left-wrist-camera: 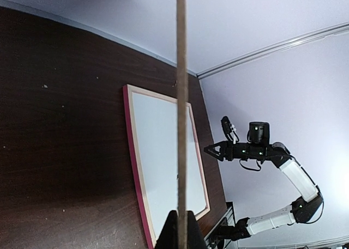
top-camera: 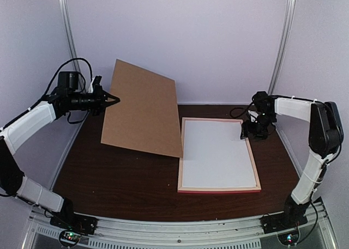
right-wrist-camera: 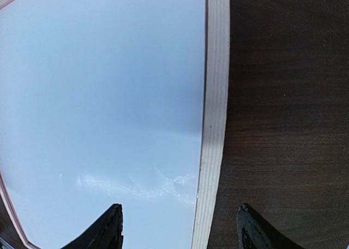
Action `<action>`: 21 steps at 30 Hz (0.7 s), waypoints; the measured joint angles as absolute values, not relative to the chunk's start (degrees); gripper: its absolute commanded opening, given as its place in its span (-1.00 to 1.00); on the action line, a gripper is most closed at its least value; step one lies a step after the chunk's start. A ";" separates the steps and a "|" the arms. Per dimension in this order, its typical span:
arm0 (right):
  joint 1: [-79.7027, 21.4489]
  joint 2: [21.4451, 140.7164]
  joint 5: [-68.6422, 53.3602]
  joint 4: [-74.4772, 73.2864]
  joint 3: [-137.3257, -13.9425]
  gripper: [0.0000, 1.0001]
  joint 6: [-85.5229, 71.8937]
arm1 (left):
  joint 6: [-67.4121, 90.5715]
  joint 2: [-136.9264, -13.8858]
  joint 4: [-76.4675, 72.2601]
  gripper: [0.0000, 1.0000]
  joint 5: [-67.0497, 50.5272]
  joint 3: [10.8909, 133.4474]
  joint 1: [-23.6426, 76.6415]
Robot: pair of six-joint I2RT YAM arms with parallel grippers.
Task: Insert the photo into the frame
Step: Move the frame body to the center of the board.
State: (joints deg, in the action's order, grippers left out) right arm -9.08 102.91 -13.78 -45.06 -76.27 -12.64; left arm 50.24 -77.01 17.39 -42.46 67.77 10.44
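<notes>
The frame lies flat on the right half of the dark, wood-grained worktop, a large rectangle with thin rails. Its outer sides show pink, and the upward faces are pale wood with fine lengthwise streaks, plain in the right wrist view. A smooth white sheet with a faint sheen fills its opening. A few small scuffs or glints mark the sheet near the right rail. No printed side shows, so I cannot tell whether this sheet is the photo.

The right tool hangs low over the frame's right rail near the far corner. Its two dark, blunt fingers are spread wide and grip nothing. In its own camera, one finger sits above the white sheet and the other above the bare worktop, with the pale rail running between them. Whether the tips touch anything I cannot tell.

The left tool is pinched tight on the left edge of the backing board, a plain, matte brown, stiff rectangular panel. The board is held raised and tilted over the left and middle of the worktop. In the top view its lower right corner comes just beside the frame's left rail. Whether that corner rests on anything is unclear. From the left wrist the board appears edge-on as a thin, straight tan strip rising from between the closed fingers
</notes>
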 measured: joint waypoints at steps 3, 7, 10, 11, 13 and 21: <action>-7.73 102.94 -13.43 -45.30 -74.81 0.29 -11.70 | 50.35 -78.32 16.71 -1.00 -42.54 67.99 11.27; -6.68 103.26 -13.43 -45.15 -73.41 0.12 -10.79 | 50.43 -79.31 16.62 -1.00 -42.50 67.99 11.90; -6.04 103.77 -13.63 -44.71 -72.69 -0.01 -10.63 | 50.43 -79.75 16.45 -1.00 -42.48 67.99 12.34; -5.91 103.96 -13.69 -44.60 -72.58 -0.05 -10.52 | 50.43 -79.85 16.38 -1.00 -42.46 67.99 12.45; -5.67 104.55 -14.04 -44.27 -72.47 -0.13 -10.52 | 50.43 -80.12 16.32 -1.00 -42.46 67.99 12.69; -5.43 105.97 -15.66 -42.83 -71.64 -0.31 -10.37 | 50.43 -80.82 16.29 -1.00 -42.44 67.99 12.91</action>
